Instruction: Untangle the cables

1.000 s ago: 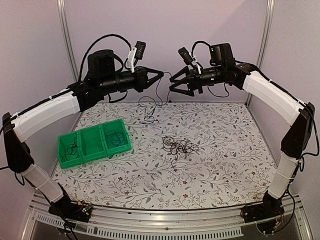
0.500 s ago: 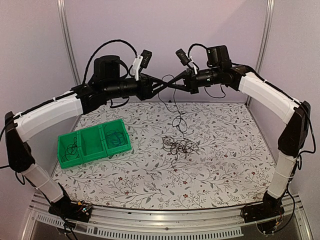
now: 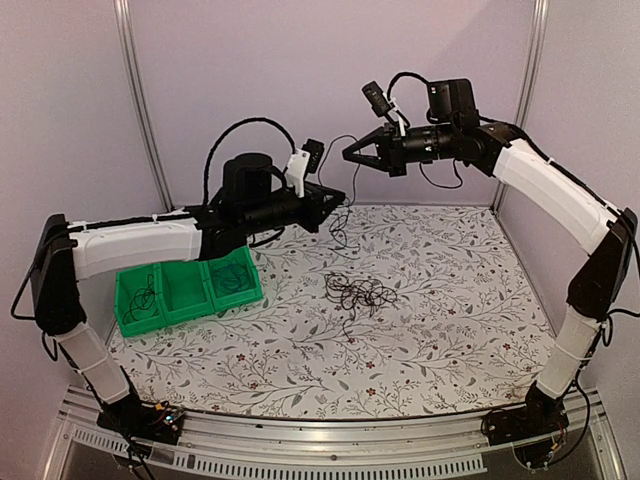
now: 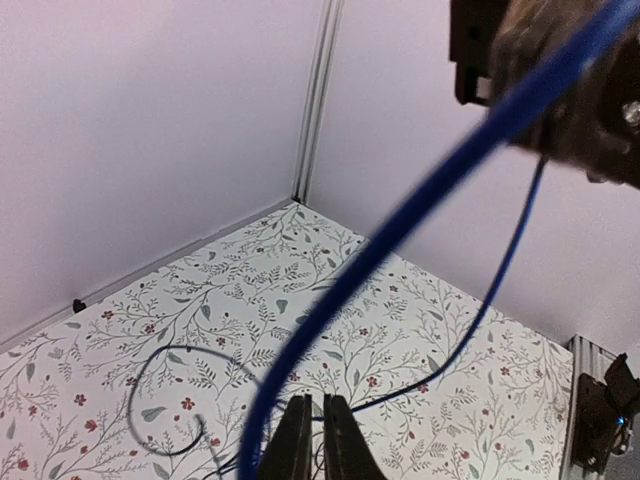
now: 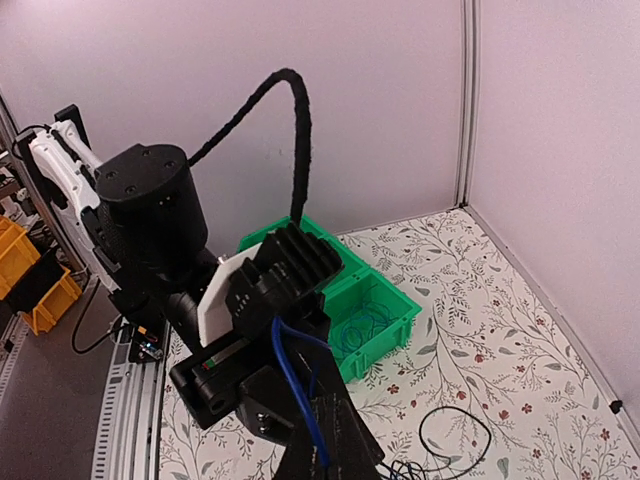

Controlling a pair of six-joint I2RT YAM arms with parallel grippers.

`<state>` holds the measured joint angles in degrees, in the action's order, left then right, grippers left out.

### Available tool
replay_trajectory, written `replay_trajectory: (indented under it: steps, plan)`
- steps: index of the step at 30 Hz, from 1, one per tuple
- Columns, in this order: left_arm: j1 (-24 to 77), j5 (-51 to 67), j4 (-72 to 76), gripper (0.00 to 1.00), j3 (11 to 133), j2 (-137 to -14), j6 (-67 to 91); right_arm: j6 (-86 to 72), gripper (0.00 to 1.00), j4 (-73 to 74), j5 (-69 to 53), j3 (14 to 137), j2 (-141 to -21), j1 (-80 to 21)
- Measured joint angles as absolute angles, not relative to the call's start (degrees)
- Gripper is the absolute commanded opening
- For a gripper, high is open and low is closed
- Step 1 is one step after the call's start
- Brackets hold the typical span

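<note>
From above and behind me, the top camera takes in the whole table (image 3: pixel 450 300). My left wrist camera faces a far corner, my right wrist camera the green bin (image 5: pixel 385 345); both catch the blue cable (image 4: pixel 420 200) close up.

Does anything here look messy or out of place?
A knotted heap of black cables lies loose outside the green bin, while a blue cable dangles in the air from the right gripper.
</note>
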<state>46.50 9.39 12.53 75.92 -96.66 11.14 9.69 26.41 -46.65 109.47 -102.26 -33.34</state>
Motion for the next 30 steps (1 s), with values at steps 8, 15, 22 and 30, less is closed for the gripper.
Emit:
replay_trajectory:
  steps: [8,15,22,30]
  plan:
    - [42.9,3.9,31.7,0.04,64.2,-98.3,20.8,9.4,0.0,30.3,-45.6,110.9,-101.2,-33.4]
    - [41.4,3.8,43.0,0.08,64.2,-102.1,27.5,9.0,0.0,34.8,-45.7,113.5,-101.2,-33.4]
    - [39.2,-2.4,43.5,0.26,68.1,-110.7,33.0,9.6,0.0,40.0,-49.8,119.3,-100.2,-33.3]
    - [35.0,-5.0,41.1,0.19,72.4,-119.5,38.2,11.6,0.0,43.8,-50.7,122.1,-97.4,-33.3]
